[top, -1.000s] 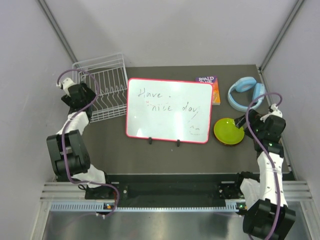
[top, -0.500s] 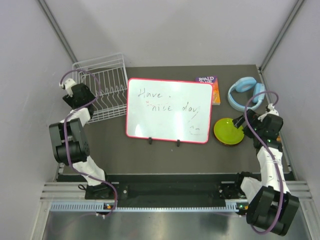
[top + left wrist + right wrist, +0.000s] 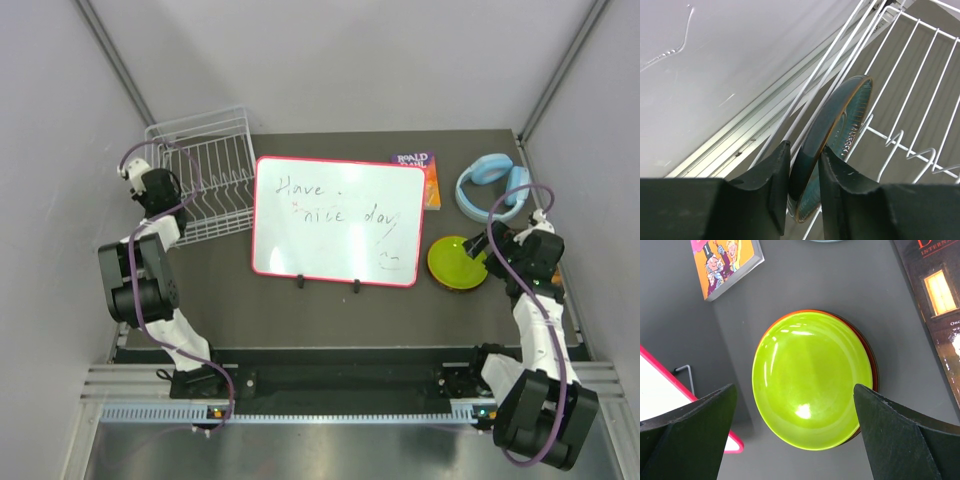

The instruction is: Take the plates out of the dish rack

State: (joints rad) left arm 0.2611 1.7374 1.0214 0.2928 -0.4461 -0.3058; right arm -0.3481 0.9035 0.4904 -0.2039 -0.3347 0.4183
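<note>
Upper left of the overhead frame: left gripper clamped on a dark blue plate standing in the dish rack. Right side: right gripper spread wide, empty, over the lime-yellow plate.

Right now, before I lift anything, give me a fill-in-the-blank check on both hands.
The left hand grips the dark plate, which stands on edge in the ___. The right hand hangs open above the ___. That plate tops a stack right of the pink-framed ___. Missing: dish rack; lime-yellow plate; whiteboard.
</note>
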